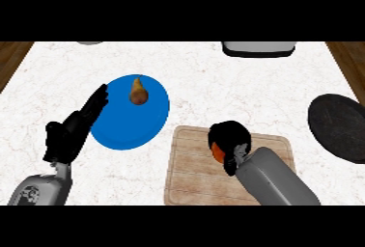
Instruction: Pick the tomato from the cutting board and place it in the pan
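On the wooden cutting board [192, 169] at the lower middle, my right hand [230, 137] is curled over the tomato [217, 152]. Only a small orange-red patch of the tomato shows under the fingers. The dark round pan [339, 126] lies at the right edge of the counter, apart from the board. My left hand [71, 130] rests open at the left, fingers straight and pointing up, beside the blue plate.
A blue plate [132, 125] left of the board carries a brown pear-shaped item [137, 91]. A white appliance [258, 48] stands at the back right. A small grey object [91, 43] peeks in at the back left. Wooden strips border both counter sides.
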Controlling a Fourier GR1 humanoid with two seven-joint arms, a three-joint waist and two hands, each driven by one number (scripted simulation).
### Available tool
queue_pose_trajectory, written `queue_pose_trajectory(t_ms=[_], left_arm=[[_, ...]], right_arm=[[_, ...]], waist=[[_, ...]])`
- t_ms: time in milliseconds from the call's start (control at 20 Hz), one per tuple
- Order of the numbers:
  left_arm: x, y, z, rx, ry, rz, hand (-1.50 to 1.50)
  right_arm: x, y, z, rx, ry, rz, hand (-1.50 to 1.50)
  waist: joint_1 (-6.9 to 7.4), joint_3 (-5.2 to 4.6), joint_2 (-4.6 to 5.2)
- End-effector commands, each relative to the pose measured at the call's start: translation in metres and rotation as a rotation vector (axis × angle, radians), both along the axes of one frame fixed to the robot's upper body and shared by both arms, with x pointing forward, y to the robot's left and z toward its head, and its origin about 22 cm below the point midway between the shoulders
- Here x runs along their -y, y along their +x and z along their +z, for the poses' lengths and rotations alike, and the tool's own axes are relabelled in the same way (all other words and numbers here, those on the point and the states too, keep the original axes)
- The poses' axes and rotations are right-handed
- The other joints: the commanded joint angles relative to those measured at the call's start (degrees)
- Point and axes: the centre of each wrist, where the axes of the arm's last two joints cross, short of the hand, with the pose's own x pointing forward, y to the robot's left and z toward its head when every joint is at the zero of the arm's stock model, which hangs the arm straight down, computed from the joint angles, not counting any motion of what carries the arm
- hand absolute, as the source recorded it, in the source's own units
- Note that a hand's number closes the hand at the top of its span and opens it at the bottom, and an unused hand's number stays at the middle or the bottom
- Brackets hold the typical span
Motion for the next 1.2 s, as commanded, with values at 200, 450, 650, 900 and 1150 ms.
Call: queue_pose_trajectory(t_ms=[200, 450, 650, 900, 1150], left_arm=[[0.013, -0.014, -0.004, 0.008, -0.002, 0.003, 0.0], [0.004, 0.001, -0.002, 0.011, 0.004, -0.003, 0.0], [-0.005, -0.008, 0.008, -0.004, -0.016, 0.014, 0.0], [-0.005, -0.014, -0.005, -0.024, 0.002, 0.033, 0.0], [0.004, -0.009, 0.007, -0.002, -0.004, 0.011, 0.0]], right_arm=[[-0.002, -0.018, -0.014, -0.038, 0.029, 0.038, 1.5], [0.004, -0.023, -0.001, 0.089, 0.085, 0.038, 1.5], [0.009, -0.013, 0.016, 0.284, 0.133, -0.366, 1.5], [0.015, -0.027, 0.029, 0.556, 0.185, -0.78, 1.5], [-0.015, -0.049, 0.064, 0.921, 0.15, -0.789, 1.5]], waist=[[-0.01, 0.14, 0.18], [-0.2, 0.14, 0.22], [-0.72, 0.15, -0.05], [-2.39, 0.1, -0.49], [-1.27, 0.07, -0.45]])
